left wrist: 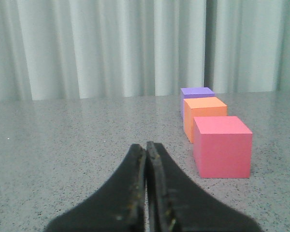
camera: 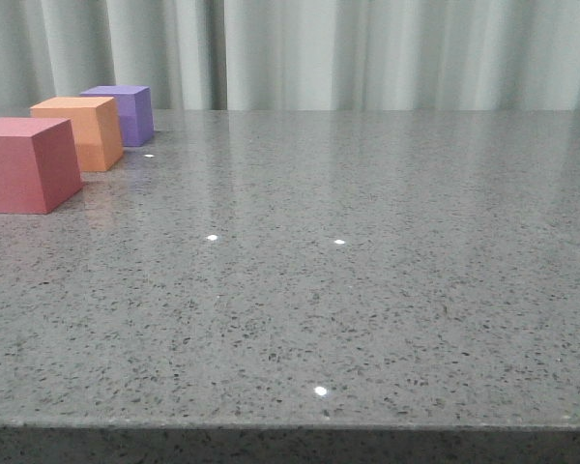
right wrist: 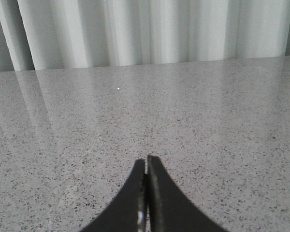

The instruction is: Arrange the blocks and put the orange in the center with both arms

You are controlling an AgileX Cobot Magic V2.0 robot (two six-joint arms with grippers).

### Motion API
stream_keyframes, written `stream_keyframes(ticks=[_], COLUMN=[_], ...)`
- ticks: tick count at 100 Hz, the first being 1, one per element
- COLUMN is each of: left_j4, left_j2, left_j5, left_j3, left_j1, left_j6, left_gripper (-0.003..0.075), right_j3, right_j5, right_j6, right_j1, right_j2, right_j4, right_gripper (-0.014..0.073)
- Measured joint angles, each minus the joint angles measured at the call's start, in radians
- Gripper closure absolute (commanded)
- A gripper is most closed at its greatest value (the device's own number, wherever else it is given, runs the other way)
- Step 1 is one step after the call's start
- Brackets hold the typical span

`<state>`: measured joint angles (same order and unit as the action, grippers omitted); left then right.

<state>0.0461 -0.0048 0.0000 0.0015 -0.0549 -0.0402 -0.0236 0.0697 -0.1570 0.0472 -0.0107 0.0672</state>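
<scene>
Three cubes stand in a row on the grey speckled table at the far left of the front view: the pinkish-red cube (camera: 24, 162) nearest, the orange cube (camera: 81, 131) in the middle, the purple cube (camera: 123, 112) farthest. The left wrist view shows the same row: pinkish-red cube (left wrist: 222, 146), orange cube (left wrist: 205, 116), purple cube (left wrist: 195, 94). My left gripper (left wrist: 146, 145) is shut and empty, low over the table, beside and short of the pinkish-red cube. My right gripper (right wrist: 146, 158) is shut and empty over bare table. Neither gripper shows in the front view.
The grey speckled table (camera: 367, 271) runs to a front edge (camera: 290, 425) near the bottom of the front view. Pale pleated curtains (camera: 367, 48) hang behind the table's far edge.
</scene>
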Motion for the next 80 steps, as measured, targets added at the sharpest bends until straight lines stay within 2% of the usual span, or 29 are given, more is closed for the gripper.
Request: stream_keyframes(ticks=[31, 80], left_j4=[0.000, 0.001], left_j2=[0.000, 0.000], left_j5=[-0.005, -0.005], left_j3=[0.000, 0.000], left_j1=[0.000, 0.000], left_j6=[0.000, 0.000], left_gripper=[0.0739, 0.0739], right_j3=[-0.006, -0.006], right_j5=[-0.070, -0.070], right_j6=[0.000, 0.000], right_j1=[0.000, 0.000], right_j2=[0.000, 0.000], right_j4=[0.002, 0.004], right_gripper=[0.0660, 0.0660])
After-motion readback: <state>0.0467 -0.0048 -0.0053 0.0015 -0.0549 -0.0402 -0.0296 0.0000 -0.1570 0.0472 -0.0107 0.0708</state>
